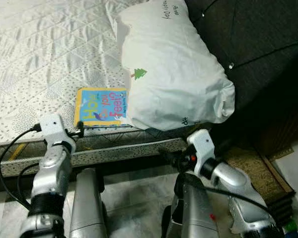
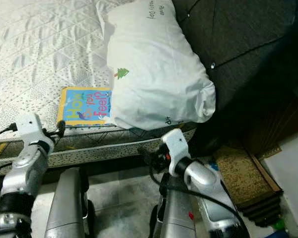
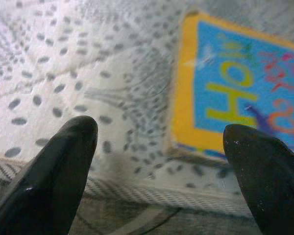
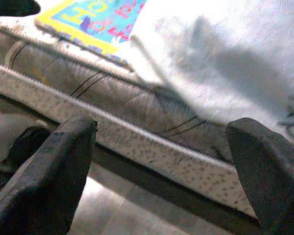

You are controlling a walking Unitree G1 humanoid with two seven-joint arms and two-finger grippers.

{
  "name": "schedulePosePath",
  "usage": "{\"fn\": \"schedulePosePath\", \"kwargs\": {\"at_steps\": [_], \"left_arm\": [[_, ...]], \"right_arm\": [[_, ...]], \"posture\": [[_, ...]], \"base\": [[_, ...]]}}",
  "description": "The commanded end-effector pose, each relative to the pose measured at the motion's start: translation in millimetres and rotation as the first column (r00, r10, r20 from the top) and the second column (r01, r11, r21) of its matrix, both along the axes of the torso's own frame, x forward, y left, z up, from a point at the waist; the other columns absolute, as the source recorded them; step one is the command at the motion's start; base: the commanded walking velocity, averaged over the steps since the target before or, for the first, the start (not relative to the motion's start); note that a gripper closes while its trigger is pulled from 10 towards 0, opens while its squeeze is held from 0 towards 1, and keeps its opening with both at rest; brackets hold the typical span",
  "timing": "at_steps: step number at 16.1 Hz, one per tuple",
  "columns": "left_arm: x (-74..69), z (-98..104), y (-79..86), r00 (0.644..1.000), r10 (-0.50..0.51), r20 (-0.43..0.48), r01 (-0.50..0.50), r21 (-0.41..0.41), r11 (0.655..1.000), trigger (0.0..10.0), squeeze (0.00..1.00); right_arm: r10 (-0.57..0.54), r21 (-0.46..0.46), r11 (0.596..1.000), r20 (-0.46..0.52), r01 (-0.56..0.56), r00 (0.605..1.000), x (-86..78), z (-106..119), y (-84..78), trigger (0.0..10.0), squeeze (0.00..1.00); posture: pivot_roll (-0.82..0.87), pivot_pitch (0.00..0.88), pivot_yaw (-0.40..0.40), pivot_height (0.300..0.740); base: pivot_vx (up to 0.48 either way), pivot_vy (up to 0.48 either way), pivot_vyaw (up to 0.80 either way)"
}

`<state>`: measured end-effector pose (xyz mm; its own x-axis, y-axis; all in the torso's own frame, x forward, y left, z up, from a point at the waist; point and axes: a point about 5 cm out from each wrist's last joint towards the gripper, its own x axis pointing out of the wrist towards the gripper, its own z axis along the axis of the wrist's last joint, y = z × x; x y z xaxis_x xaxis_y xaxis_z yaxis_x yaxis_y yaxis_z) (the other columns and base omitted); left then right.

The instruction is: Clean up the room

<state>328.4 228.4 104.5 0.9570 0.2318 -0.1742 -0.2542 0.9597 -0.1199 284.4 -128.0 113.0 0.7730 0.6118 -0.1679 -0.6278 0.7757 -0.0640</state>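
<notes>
Book [image 1: 102, 107] with a yellow border is lying flat near the mattress [image 1: 44, 59] edge, its right side tucked under the white pillow [image 1: 171, 69]. Left gripper [image 3: 159, 161] is hovering just before it, fingers spread apart. Right gripper [image 4: 161, 161] is hanging by the mattress side, also spread, gripping nothing.

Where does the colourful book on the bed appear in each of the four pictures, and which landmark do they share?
Left eye view: book lies left of centre, partly under the pillow.
Right eye view: book, left of centre.
Left wrist view: book, upper right.
Right wrist view: book, along the top edge, left.
Shared landmark: the mattress edge.
</notes>
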Motion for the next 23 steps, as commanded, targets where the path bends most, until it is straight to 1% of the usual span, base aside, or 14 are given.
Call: {"fn": "schedulePosePath", "kwargs": {"at_steps": [1,4,6,8,9,10,12,14,15,16,17,19,20,23], "left_arm": [[-6.9,1,-3.2,1.0,0.002,0.013,-0.002,0.021,1.0,10.0,0.0],[-17.6,13,-12.3,0.995,-0.026,0.098,0.023,0.039,0.999,10.0,0.0],[-22.7,25,-23.0,0.975,-0.122,0.184,0.111,0.073,0.991,10.0,0.0],[-26.8,31,-28.1,0.955,-0.18,0.234,0.159,0.106,0.982,10.0,0.0],[-30.2,31,-30.5,0.948,-0.206,0.242,0.185,0.109,0.977,10.0,0.0],[-36.4,33,-34.0,0.934,-0.26,0.244,0.226,0.157,0.961,10.0,0.0],[-38.8,27,-35.0,0.94,-0.265,0.215,0.234,0.157,0.959,10.0,0.0],[-39.4,28,-39.0,0.925,-0.306,0.224,0.249,0.247,0.936,10.0,0.0],[-38.6,31,-38.9,0.921,-0.309,0.238,0.246,0.262,0.933,10.0,0.0],[-33.1,34,-32.7,0.931,-0.245,0.27,0.192,0.207,0.959,10.0,0.0],[-33.1,34,-32.7,0.931,-0.245,0.27,0.192,0.207,0.959,10.0,0.0],[-32.0,38,-27.6,0.933,-0.188,0.307,0.128,0.205,0.97,10.0,0.0],[-35.3,39,-23.1,0.932,-0.16,0.326,0.087,0.226,0.97,10.0,0.0],[-46.0,36,-12.2,0.94,-0.121,0.318,0.043,0.242,0.969,10.0,0.0]], "right_arm": [[-0.029,0.005,1.0,-0.013,0.029,1.0,-0.3,-3,-6.4,10.0,0.0],[-0.075,0.044,0.996,-0.006,0.075,0.997,4.7,0,-5.3,10.0,0.0],[-0.167,0.123,0.978,-0.042,0.171,0.985,16.3,5,-6.0,10.0,0.0],[-0.224,0.139,0.964,-0.05,0.229,0.973,26.4,5,-8.7,10.0,0.0],[-0.251,0.138,0.957,-0.042,0.254,0.967,29.1,6,-10.5,10.0,0.0],[-0.304,0.147,0.941,-0.025,0.304,0.952,37.4,10,-12.5,10.0,0.0],[-0.35,0.21,0.911,-0.065,0.356,0.935,45.4,13,-13.5,10.0,0.0],[-0.383,0.269,0.885,-0.048,0.381,0.923,53.0,21,-11.8,10.0,0.0],[-0.384,0.282,0.881,-0.039,0.379,0.923,54.3,24,-10.2,10.0,0.0],[-0.386,0.325,0.871,-0.015,0.369,0.923,58.7,32,-4.4,10.0,0.0],[-0.386,0.325,0.871,-0.015,0.369,0.923,58.7,32,-4.4,10.0,0.0],[-0.409,0.352,0.855,0.007,0.381,0.912,63.0,38,-2.8,10.0,0.0],[-0.434,0.375,0.837,0.011,0.398,0.901,64.6,39,-3.8,10.0,0.0],[-0.422,0.374,0.845,0.027,0.382,0.906,63.6,39,-0.7,10.0,0.0]], "posture": [[0.03,0.205,-0.078,0.532],[0.05,0.184,-0.074,0.532],[0.06,0.164,-0.069,0.532],[0.08,0.136,-0.066,0.532],[0.09,0.128,-0.066,0.532],[0.1,0.105,-0.071,0.532],[0.12,0.086,-0.088,0.532],[0.14,0.053,-0.101,0.532],[0.14,0.048,-0.099,0.532],[0.13,0.036,-0.079,0.545],[0.13,0.036,-0.079,0.545],[0.11,0.018,-0.047,0.558],[0.12,0.011,-0.036,0.572],[0.14,0.02,-0.033,0.594]], "base": [[0.0,0.0,0.0],[0.0,0.0,0.0],[0.0,0.0,0.0],[0.0,0.0,0.0],[0.0,0.0,0.0],[0.0,0.0,0.0],[0.0,0.0,0.0],[0.0,0.0,0.0],[0.0,0.0,0.0],[0.0,0.0,0.0],[0.0,0.0,0.0],[0.0,0.0,0.0],[0.0,0.0,0.0],[0.0,0.0,0.0]]}}
